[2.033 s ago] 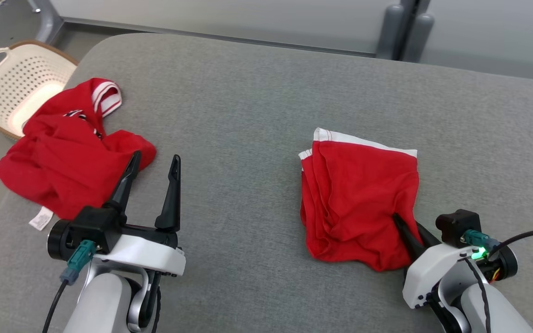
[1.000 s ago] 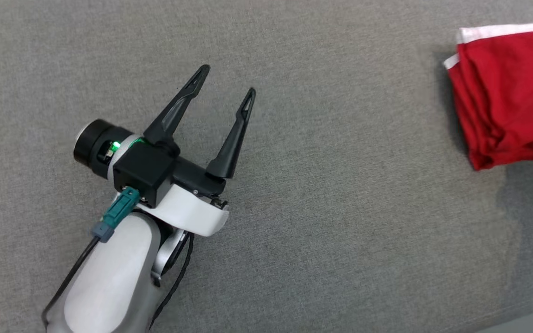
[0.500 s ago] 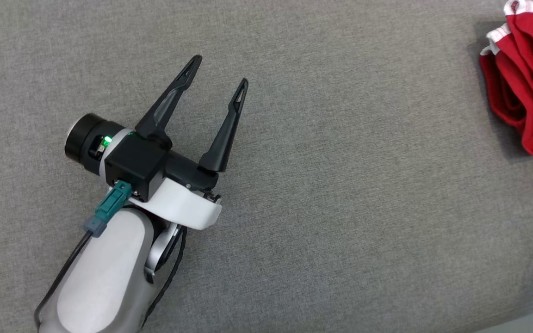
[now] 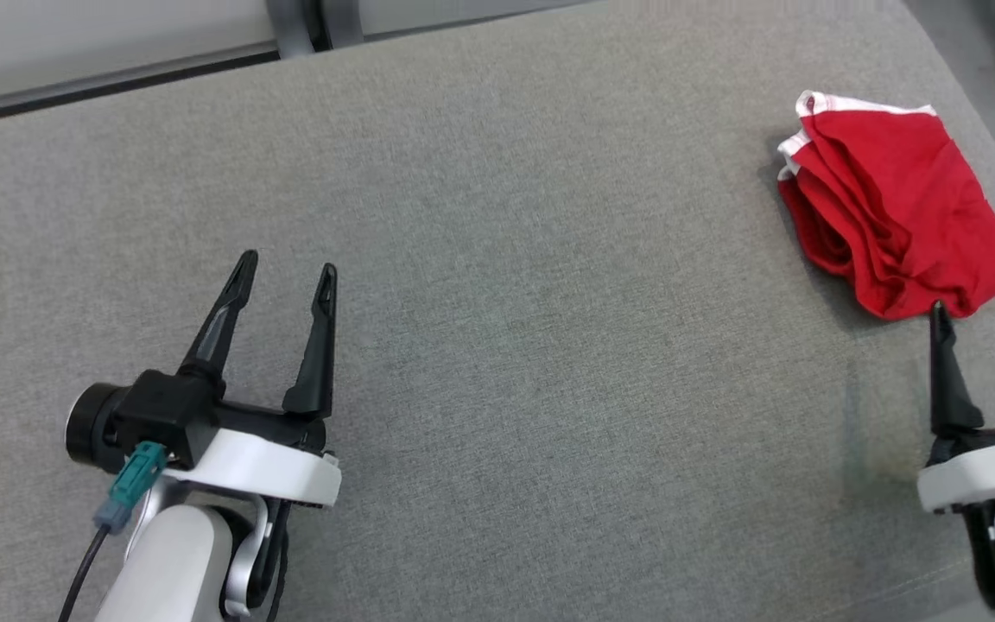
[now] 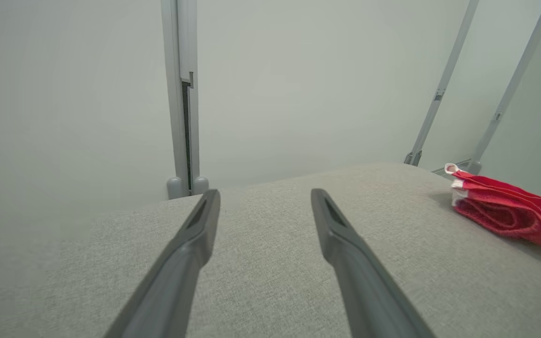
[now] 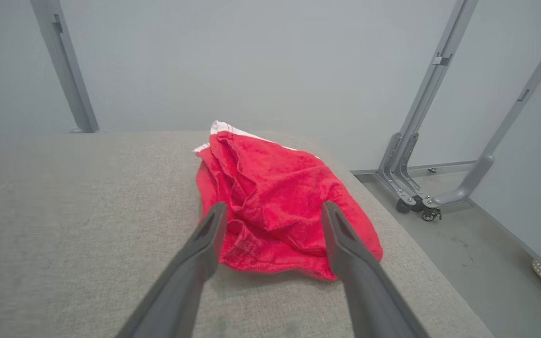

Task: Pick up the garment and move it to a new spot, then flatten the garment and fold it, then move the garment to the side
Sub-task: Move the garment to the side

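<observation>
Right claw [image 4: 976, 305] is seen spread wide with nothing held, its tips parked right at the near edge of the red garment [image 4: 895, 207]. Actual contact can't be made out tbh. That garment, white-trimmed and loosely folded into a rumpled bundle, is laid on the grey fabric-covered desk [image 4: 549, 302] close to its right edge, near the far corner. Left claw [image 4: 288, 263] is held just as wide open and empty, well apart from the garment, over bare fabric.
</observation>
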Robot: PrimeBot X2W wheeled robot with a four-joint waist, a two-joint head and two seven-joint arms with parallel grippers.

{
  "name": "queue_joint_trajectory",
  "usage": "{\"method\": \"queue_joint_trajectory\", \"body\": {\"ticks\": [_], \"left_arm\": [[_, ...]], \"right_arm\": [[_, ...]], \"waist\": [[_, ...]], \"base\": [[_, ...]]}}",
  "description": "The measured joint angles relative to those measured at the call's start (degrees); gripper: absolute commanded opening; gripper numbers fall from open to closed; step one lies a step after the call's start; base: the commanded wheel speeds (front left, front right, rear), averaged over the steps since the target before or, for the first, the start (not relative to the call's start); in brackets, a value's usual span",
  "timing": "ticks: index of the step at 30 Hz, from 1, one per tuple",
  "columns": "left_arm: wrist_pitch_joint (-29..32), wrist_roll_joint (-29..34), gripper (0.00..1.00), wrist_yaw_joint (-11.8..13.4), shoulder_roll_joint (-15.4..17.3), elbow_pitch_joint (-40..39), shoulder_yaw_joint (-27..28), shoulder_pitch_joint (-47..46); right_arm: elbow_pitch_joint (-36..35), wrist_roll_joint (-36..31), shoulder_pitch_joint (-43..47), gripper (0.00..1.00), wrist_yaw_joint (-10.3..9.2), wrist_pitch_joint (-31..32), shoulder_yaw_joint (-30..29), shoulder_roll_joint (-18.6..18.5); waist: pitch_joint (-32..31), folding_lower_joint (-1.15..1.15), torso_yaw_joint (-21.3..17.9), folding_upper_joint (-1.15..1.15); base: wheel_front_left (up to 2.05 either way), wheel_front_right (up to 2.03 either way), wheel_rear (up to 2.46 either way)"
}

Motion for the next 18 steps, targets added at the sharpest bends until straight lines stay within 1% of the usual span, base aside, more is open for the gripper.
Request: {"method": "queue_joint_trajectory", "body": {"ticks": [4, 8, 11, 16, 18], "left_arm": [[-0.51, -1.37, 1.0, 1.72, -0.32, 0.6, 1.65, 2.97], [-0.97, -2.33, 1.0, 3.34, -0.62, 1.44, 3.05, 5.86], [-1.07, -3.22, 1.0, 3.81, -0.45, 2.33, 3.92, 7.98], [-0.88, -3.99, 1.0, 3.85, 0.34, 2.81, 4.22, 12.5], [-0.38, -4.21, 1.0, 4.1, 1.08, 2.68, 4.66, 14.15]], "right_arm": [[-7.16, -1.99, 4.46, 1.0, 0.0, 2.69, 0.44, 3.44], [-12.34, -3.11, 7.78, 1.0, 0.0, 5.88, 1.27, 5.69], [-15.59, -4.14, 10.53, 1.0, 0.0, 8.04, 0.94, 6.88], [-20.54, -5.05, 15.44, 1.0, -0.01, 11.07, 0.11, 8.66], [-22.39, -5.45, 17.09, 1.0, -0.01, 12.51, 0.33, 9.07]], "waist": [[-3.7, 0.0, 1.31, 0.0], [-6.83, 0.0, 3.97, 0.0], [-9.12, 0.0, 6.59, 0.0], [-13.11, 0.0, 11.13, 0.0], [-14.85, 0.0, 12.58, 0.0]], "base": [[0.0, 0.0, 0.0], [0.0, 0.0, 0.0], [0.0, 0.0, 0.0], [0.0, 0.0, 0.0], [0.0, 0.0, 0.0]]}}
